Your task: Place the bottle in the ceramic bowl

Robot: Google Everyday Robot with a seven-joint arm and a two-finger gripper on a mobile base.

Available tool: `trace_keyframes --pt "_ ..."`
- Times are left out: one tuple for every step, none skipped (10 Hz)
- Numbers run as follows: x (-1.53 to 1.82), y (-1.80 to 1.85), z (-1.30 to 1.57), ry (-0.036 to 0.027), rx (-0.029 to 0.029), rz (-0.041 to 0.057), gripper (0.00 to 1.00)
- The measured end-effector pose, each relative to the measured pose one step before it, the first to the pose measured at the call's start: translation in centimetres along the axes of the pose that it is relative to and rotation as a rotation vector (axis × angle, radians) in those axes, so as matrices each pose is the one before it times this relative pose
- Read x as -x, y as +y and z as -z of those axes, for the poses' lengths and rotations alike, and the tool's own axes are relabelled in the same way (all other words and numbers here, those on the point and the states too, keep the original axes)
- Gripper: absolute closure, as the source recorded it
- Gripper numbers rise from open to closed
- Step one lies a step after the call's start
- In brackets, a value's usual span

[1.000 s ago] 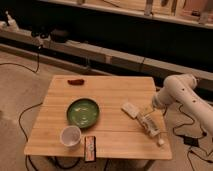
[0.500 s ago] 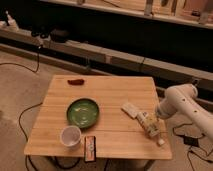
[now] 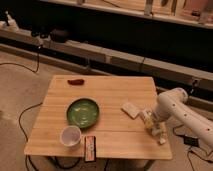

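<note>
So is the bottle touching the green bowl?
Apart. The camera view shows bare table between the bottle and the green bowl. The gripper is over by the bottle, far from the bowl.

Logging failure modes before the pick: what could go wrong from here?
1. The bottle lies near the right front corner of the table, cap end by the edge. The gripper, low over it, could nudge it off.
2. The pale block sits between the bottle and the green bowl, so a low carry might clip it.
3. The white cup stands close to the bowl, and an off-target release could tip it.
</note>
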Motion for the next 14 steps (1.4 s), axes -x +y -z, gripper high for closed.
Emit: trace_keyframes --pt "-0.523 -0.884 -0.186 0.00623 -0.0096 0.00294 0.7" --pt "-0.342 -0.852 -0.187 0.00336 -0.01274 0.00435 0.74" --pt "-0.372 -0.871 -0.15 0.00258 -0.01681 0.00569 0.74" --pt "-0.506 -1.159 -0.054 0.0049 -0.0302 0.00416 0.74" --pt "-0.344 -0.897 0.179 0.0052 -0.02472 0.0121 0.74" --pt "-0.593 -1.305 1.66 0.02832 -0.03768 0.02367 0.74" --pt "-0.653 -1.358 2.224 0.0372 -0.03123 0.03205 0.74" --pt "-0.751 -1.237 2.334 0.04059 -0.02494 0.03157 0.74" --pt "-1.261 -1.464 2.851 0.04902 -0.02023 0.04306 0.74" --pt "-1.076 -0.696 1.55 0.02884 -0.00716 0.02442 0.74" --pt "-1.46 -0.819 1.361 0.02845 -0.01649 0.02504 0.74" --pt "-1.647 -0.848 0.393 0.01685 -0.04045 0.02223 0.74" --pt "-1.332 -0.623 -0.428 0.00387 -0.0429 0.01739 0.74" --pt "-2.168 -0.69 -1.293 -0.00818 -0.05707 0.03053 0.74"
